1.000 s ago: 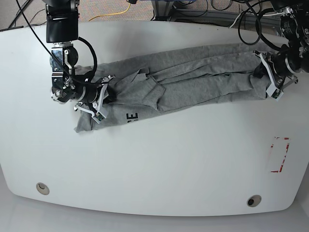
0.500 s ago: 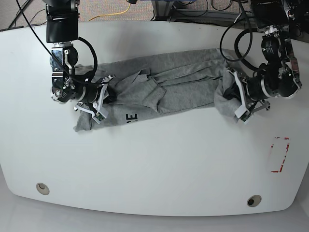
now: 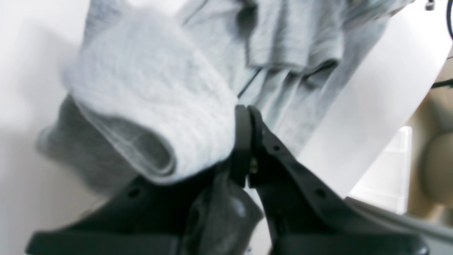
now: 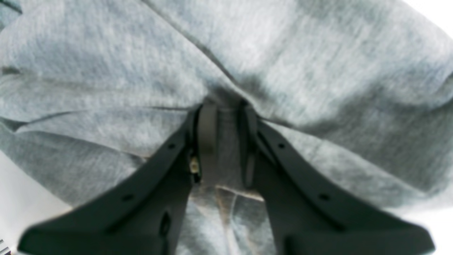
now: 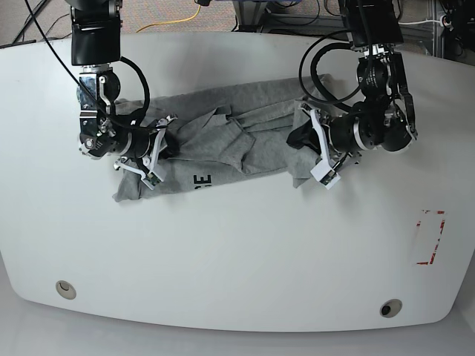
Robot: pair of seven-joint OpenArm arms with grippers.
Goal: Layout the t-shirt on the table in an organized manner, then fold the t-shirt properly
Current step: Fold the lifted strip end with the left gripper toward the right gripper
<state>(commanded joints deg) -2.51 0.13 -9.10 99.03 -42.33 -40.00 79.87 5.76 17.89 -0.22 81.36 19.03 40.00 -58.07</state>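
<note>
Since 1 s ago the left gripper (image 5: 320,159) has slid across the table (image 5: 237,252) from the far right edge to near the middle, dragging its end of the shirt (image 5: 223,137) w/ it. So the shirt is now much shorter and more bunched up. The right gripper (image 5: 152,152) has not moved.

Base view, going left to right: the right gripper sits on the shirt's left end, clamped tight on a fold of grey cloth. In the right wrist view its fingers (image 4: 207,131) squeeze a thin ridge of shirt (image 4: 226,53) between them. Next, black letters (image 5: 202,180) show on the shirt's near edge. The shirt lies crumpled in a band across the back half of the table. Then comes the left gripper, pinching the shirt's right end, which curls over in a lump. In the left wrist view its fingers (image 3: 244,141) are pressed together and a thick roll of shirt (image 3: 148,106) hangs beside them. Far right, near the table edge, is a red tape box (image 5: 429,237). Two small holes (image 5: 65,288) sit by the front edge.
</note>
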